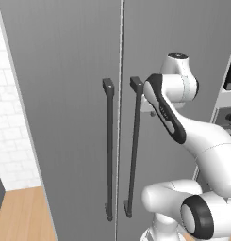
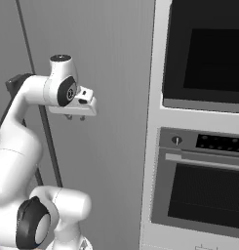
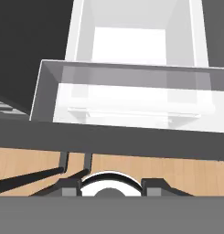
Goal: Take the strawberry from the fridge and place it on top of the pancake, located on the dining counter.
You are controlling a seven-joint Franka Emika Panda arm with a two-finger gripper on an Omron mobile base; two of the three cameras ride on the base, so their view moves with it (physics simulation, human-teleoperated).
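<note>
- At the far left stands the fridge [image 1: 65, 94], tall and grey. Both its doors are shut, and the seam between them runs straight up the middle of the left base view.
- Going by the task, the strawberry is somewhere behind those doors. We cannot tell which shelf or drawer holds it.
- Just left of the seam hangs the left handle [image 1: 110, 150], a long dark bar with its long axis vertical.
- Just right of the seam hangs its twin, the right handle [image 1: 134, 150], also vertical. We judge this is the handle the arm is after, since the wrist sits at the top end of it.
- The gripper [image 2: 75, 117] is beside the upper end of the right handle, a little to the right of it and close to the door face. We cannot tell whether it touches the door.
- In the right base view its short fingers point downward, roughly parallel to the bar.
- The jaws stand a little apart with nothing between them. The fingertips [image 3: 70, 186] show the same gap in the hand view.
- The coming move turns on one relation. The bar lies to the gripper's left and runs vertically, so we judge the fingers must turn toward the door and straddle the bar sideways before any pull.
- The hand view looks down past a pale white drawer [image 3: 131, 105] to the wooden floor [image 3: 186, 169].
- Furthest right stands the black-fronted wall oven [image 2: 209, 53], well apart from the hand.
</note>
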